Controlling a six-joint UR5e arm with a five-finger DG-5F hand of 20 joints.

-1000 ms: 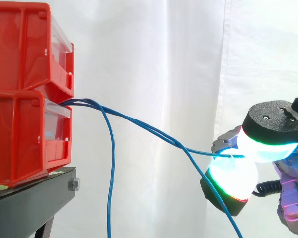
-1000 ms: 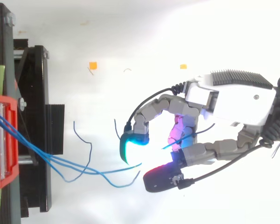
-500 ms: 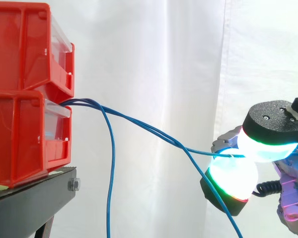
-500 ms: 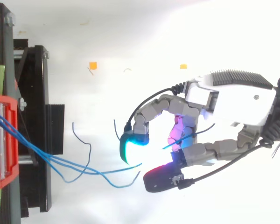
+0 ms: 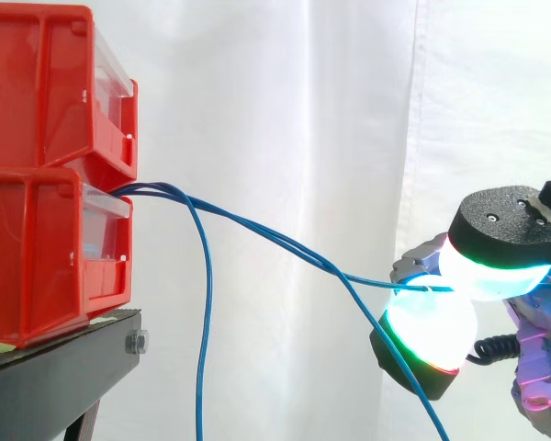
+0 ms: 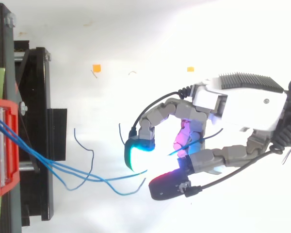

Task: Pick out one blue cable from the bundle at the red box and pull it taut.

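Two red bins (image 5: 46, 175) are stacked on a black stand (image 5: 64, 367) at the left. Several thin blue cables leave the gap between the bins. One blue cable (image 5: 285, 243) runs almost straight, sloping down to the right, and passes between two glowing fingertips (image 5: 491, 276) that meet on it. My hand (image 6: 242, 104) sits right of the bins with its fingers curled, so it is shut on that cable. Seen from above, the cable's end (image 6: 140, 172) lies past the cyan pad and the red-edged pad, toward the palm. Another cable (image 5: 202, 322) hangs straight down from the bundle.
A further blue cable (image 5: 413, 386) slants down past the lower pad and out of the bottom edge. Loose cable ends (image 6: 89, 155) curl over the white floor between the stand (image 6: 39, 97) and the hand. Two small orange scraps (image 6: 96, 68) lie on the floor.
A loose hanging cable end has swayed slightly in the top view. The hand and the held cable have not moved.
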